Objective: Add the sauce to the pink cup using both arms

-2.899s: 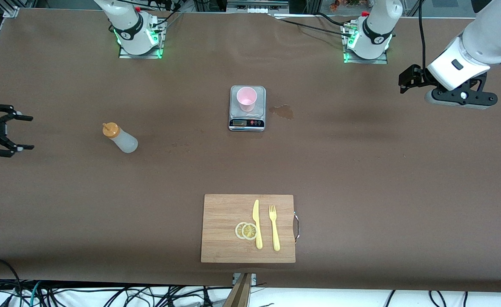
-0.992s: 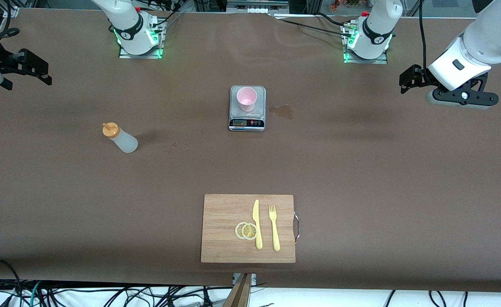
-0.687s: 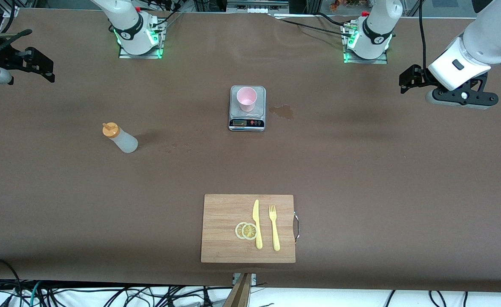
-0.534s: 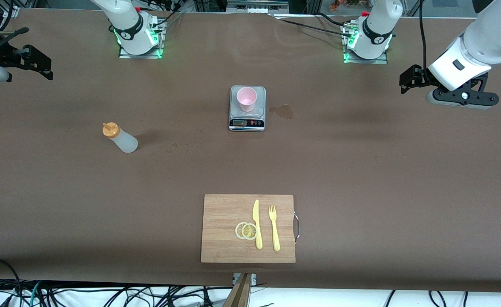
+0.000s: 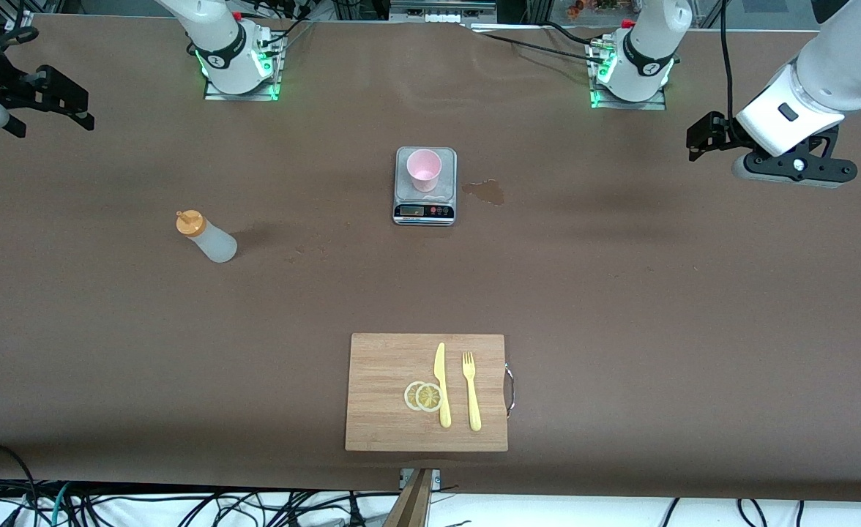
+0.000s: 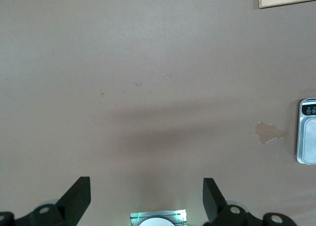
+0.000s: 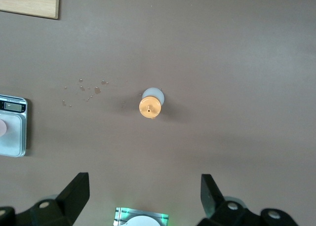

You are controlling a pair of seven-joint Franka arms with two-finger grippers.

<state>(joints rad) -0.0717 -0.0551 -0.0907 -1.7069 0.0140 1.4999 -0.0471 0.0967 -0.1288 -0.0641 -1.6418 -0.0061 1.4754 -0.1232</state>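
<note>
The sauce bottle (image 5: 209, 239), translucent with an orange cap, stands on the brown table toward the right arm's end; the right wrist view looks straight down on the sauce bottle (image 7: 151, 106). The pink cup (image 5: 425, 168) sits on a grey scale (image 5: 425, 205) mid-table. My right gripper (image 5: 6, 110) hangs high over the bottle; the right gripper (image 7: 145, 196) is open and empty. My left gripper (image 5: 793, 170) waits high over its own end of the table; the left gripper (image 6: 146, 196) is open and empty.
A wooden cutting board (image 5: 379, 410) lies near the front camera with a yellow knife (image 5: 441, 384), a yellow fork (image 5: 471, 391) and two lemon slices (image 5: 423, 396). A wet stain (image 5: 485, 192) marks the table beside the scale, toward the left arm's end.
The right arm has swung up from low beside the table's edge to high over the bottle, and over the last second only shifts slightly. The left arm stays still.
</note>
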